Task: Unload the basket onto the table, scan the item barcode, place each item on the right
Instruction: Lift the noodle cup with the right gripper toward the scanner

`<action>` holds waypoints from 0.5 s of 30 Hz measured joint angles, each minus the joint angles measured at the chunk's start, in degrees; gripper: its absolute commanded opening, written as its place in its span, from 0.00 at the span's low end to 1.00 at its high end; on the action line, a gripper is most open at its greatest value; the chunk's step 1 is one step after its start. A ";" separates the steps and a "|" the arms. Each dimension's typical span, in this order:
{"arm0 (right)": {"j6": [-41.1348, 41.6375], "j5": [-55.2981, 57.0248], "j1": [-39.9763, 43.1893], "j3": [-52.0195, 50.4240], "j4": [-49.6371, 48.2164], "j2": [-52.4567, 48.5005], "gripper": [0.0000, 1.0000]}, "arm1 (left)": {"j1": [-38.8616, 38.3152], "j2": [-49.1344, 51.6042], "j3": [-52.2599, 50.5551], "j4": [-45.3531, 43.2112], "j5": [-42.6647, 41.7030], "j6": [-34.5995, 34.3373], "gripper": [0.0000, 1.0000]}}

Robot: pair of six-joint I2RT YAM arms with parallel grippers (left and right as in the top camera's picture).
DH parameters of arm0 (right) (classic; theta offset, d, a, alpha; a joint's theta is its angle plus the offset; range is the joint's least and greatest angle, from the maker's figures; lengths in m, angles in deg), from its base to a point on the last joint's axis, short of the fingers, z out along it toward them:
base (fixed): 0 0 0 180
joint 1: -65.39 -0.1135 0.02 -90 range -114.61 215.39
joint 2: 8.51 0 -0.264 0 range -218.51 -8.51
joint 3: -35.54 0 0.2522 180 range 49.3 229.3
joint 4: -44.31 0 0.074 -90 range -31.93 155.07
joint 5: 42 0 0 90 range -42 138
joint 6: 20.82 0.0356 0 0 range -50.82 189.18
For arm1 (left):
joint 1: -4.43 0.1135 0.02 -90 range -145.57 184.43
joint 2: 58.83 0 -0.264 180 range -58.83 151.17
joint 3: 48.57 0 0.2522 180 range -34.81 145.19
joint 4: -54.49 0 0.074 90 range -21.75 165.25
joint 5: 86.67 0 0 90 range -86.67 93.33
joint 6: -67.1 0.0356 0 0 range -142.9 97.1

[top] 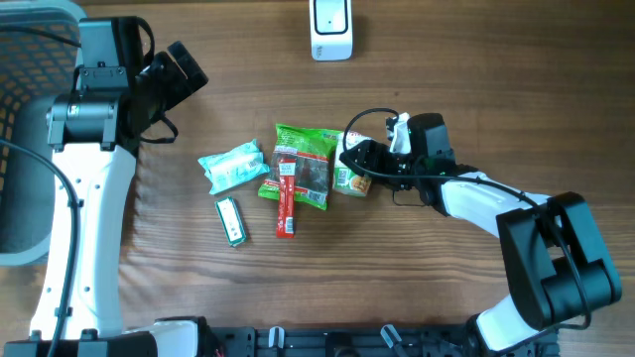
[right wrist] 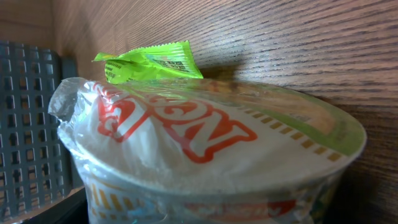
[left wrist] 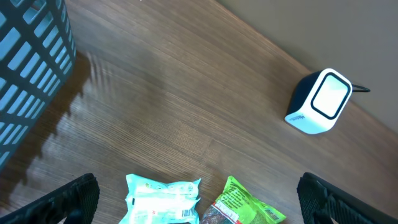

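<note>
Overhead, we see the right gripper [top: 355,164] down at the noodle cup [top: 352,182], which sits on the table [top: 476,89] against the right edge of the green bag [top: 303,164]. The gripper's jaws stand on either side of the cup, but we cannot tell whether they press on it or merely bracket it. The scanner [top: 330,30] stands well apart at the far edge with nothing before its window, so we judge that no scan has been made (and the pick itself is not yet secured). The left gripper [top: 185,67] hangs near the basket [top: 25,129], away from the items.

Left wrist: its two fingers [left wrist: 68,199] show at the lower corners, spread wide with nothing between them. The scanner and two packets lie ahead of them.

Right wrist: the cup's lid fills the frame, very close, with the green bag behind it. The jaws barely show, so the grip is unsettled here too. What is left, as we judge it: close on the cup, lift it, carry it to the scanner and turn its barcode (which we seem to find only in the overhead view) toward the window.
</note>
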 measured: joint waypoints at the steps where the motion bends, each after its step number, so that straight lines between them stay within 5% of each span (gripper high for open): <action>1: 0.00 -0.04 0.00 0.00 -0.11 0.00 0.85 | 0.00 0.00 0.00 0.00 0.00 0.00 1.00; 7: -0.15 -2.38 0.02 0.00 -2.03 0.09 0.73 | 0.00 0.00 0.00 0.00 0.00 0.00 1.00; 15: -0.72 -5.16 0.28 -0.09 -0.74 4.85 0.77 | 0.00 0.00 0.00 0.00 -0.02 0.00 1.00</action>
